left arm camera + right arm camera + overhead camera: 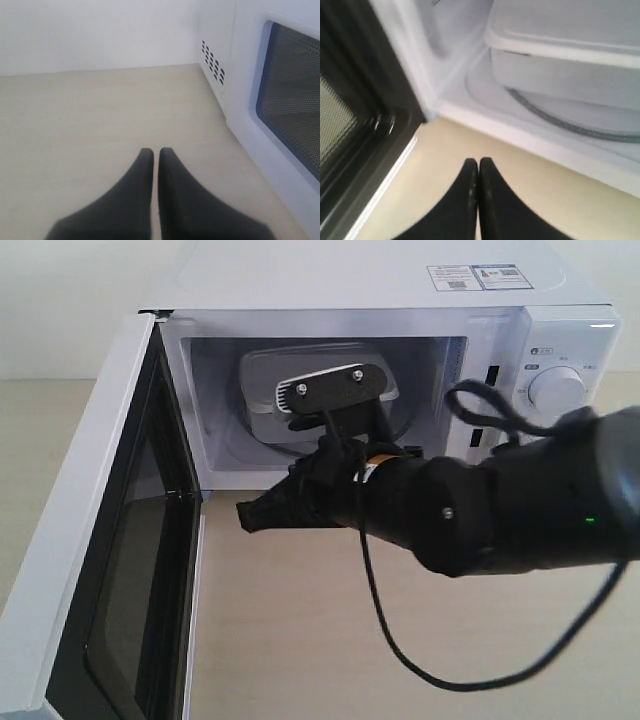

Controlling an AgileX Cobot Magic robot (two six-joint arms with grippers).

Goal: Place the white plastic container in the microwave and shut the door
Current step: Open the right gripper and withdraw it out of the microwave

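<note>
The white plastic container (262,392) rests inside the white microwave (360,285) on the glass turntable (560,120); the right wrist view shows its near side (560,70) close up. The door (100,570) stands wide open at the left, its dark window facing inward. My right gripper (246,515) hangs in front of the cavity opening, just outside the sill, shut with nothing held (478,162). In the left wrist view my left gripper (155,152) is shut and empty above the table, beside the door's outer face (290,100).
The right arm and its loose black cable (400,640) span the table in front of the microwave. A control dial (556,390) sits at the microwave's right. The beige tabletop (90,115) stretches left of the door.
</note>
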